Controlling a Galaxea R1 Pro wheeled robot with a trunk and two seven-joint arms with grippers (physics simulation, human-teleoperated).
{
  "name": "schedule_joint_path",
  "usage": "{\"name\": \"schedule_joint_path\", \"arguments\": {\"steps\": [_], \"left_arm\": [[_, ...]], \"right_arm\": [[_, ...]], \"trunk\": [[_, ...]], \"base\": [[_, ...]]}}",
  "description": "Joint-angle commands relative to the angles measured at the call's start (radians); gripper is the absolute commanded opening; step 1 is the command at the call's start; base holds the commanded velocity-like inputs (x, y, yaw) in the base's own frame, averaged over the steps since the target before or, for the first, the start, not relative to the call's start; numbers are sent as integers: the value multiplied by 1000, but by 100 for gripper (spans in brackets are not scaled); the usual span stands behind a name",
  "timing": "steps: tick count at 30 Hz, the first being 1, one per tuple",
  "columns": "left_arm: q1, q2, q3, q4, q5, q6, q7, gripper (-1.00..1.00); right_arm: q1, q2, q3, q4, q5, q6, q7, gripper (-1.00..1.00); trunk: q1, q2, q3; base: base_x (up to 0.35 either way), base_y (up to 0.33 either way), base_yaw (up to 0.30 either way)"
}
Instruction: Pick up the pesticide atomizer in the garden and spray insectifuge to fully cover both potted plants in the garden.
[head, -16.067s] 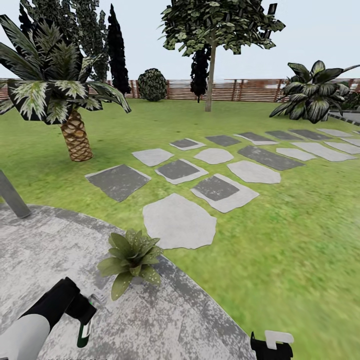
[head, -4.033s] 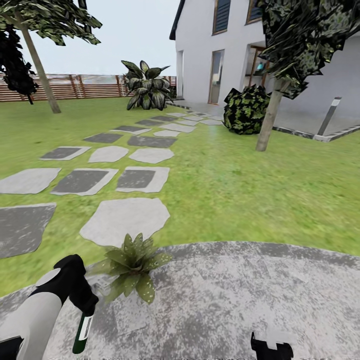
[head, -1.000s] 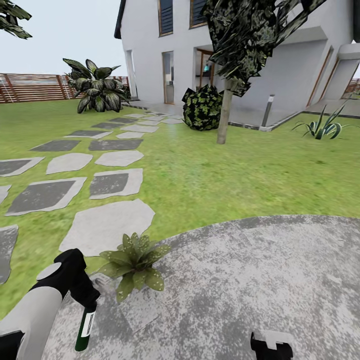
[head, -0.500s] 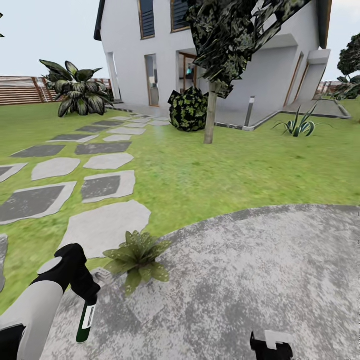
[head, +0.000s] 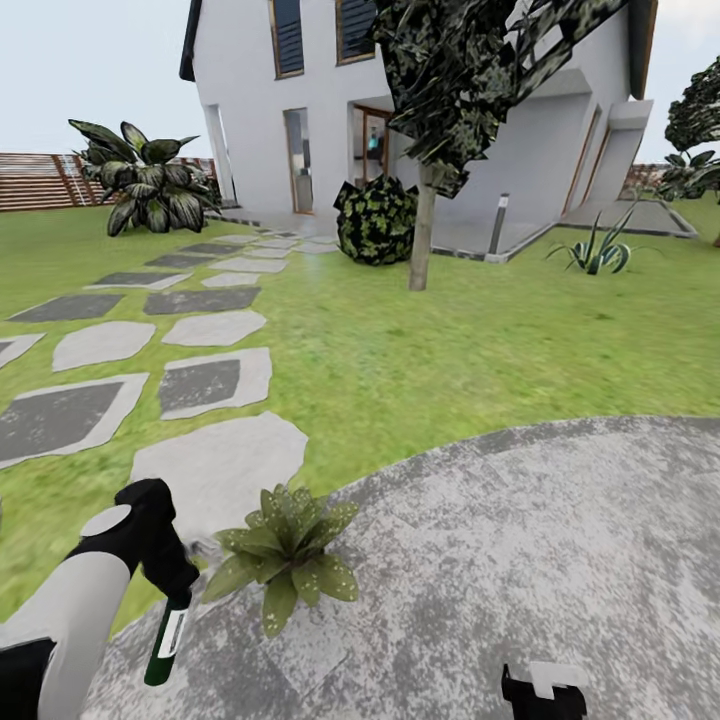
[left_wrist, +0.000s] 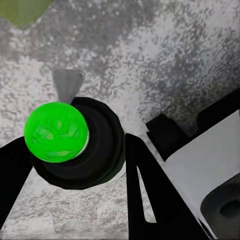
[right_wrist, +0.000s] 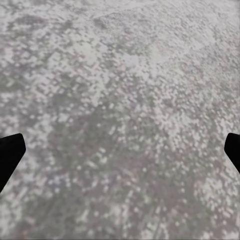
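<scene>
My left gripper (head: 170, 598) is shut on the pesticide atomizer (head: 163, 640), a slim dark-green bottle with a white label strip that hangs bottom-down over the paving at the lower left. Seen end-on in the left wrist view, the atomizer (left_wrist: 56, 132) sits between the black fingers (left_wrist: 145, 195), its grey spray head (left_wrist: 67, 83) sticking out. One potted plant (head: 288, 560), a low rosette of pointed green leaves, stands just right of the bottle on the edge of the grey paving (head: 520, 560). The second potted plant is out of view. My right gripper (head: 543, 690) is open, low over bare paving (right_wrist: 120, 115).
Green lawn (head: 450, 350) with stepping stones (head: 215, 470) stretches toward a white house (head: 320, 90). A tree trunk (head: 422, 230), a round bush (head: 376, 222), a spiky agave (head: 596, 252), a large leafy plant (head: 150, 190) and the slat fence (head: 35, 182) stand farther off.
The whole view has turned to the right, so the house has come into view and the plant sits lower in the picture. My left gripper still holds the atomizer beside the plant.
</scene>
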Motion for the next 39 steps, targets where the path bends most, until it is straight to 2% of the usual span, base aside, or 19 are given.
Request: {"name": "schedule_joint_path", "arguments": {"steps": [1,4,7,10,13,15,21,23,25,26,29,31,32,35,39], "left_arm": [[5,3,-26,-1,-16,8,-9,-100],[8,15,-61,-5,-21,0,-3,-100],[10,43,-66,-4,-17,-26,1,-100],[11,71,-58,-4,-10,-88,3,-100],[13,77,-55,-1,-9,-114,19,-100],[38,72,-51,1,-3,-117,57,-100],[75,69,-39,8,89,-116,212,-100],[84,72,-25,8,135,-118,241,-100],[90,75,-14,8,163,-120,254,-100],[106,77,-5,1,178,-121,288,-100],[121,78,2,-1,184,-121,364,-100],[125,79,34,-1,185,-121,400,-100],[126,80,70,-2,185,-122,409,-100],[141,83,146,0,186,-125,415,-100],[184,79,191,-2,193,-197,427,-100]], "right_arm": [[-1,0,-8,1,10,-3,-4,100],[-1,0,-8,1,11,-3,-4,100],[-1,0,-8,1,11,-3,-4,100],[-1,0,-8,1,11,-3,-4,100],[-1,0,-8,1,11,-3,-4,100],[-1,0,-8,1,10,-3,-4,100],[-1,1,-8,1,10,-3,-4,100],[-1,1,-7,1,10,-3,-3,100],[-1,1,-7,1,10,-3,-4,100],[-1,2,-7,1,10,-3,-4,100],[-1,2,-7,1,10,-3,-4,100],[-1,2,-8,1,10,-3,-5,100],[-1,2,-8,1,10,-3,-5,100],[-1,2,-7,1,10,-3,-5,100],[-1,2,-8,1,10,-3,-5,100]], "trunk": [[0,-1,-1],[0,-1,-1],[0,-1,-1],[0,-1,-1],[0,-1,-1],[0,-1,-1],[0,-1,-1],[0,-1,-1],[0,-1,-1],[0,-1,-1],[0,-1,-1],[0,-1,-1],[0,-1,-1],[0,-1,-1],[0,-1,-1]], "base": [[7,1,0],[2,0,0],[0,0,0],[0,0,0],[0,0,0],[0,0,0],[0,0,0],[0,0,0],[0,0,0],[0,0,0],[0,0,0],[0,0,0],[0,0,0],[0,0,0],[0,0,0]]}}
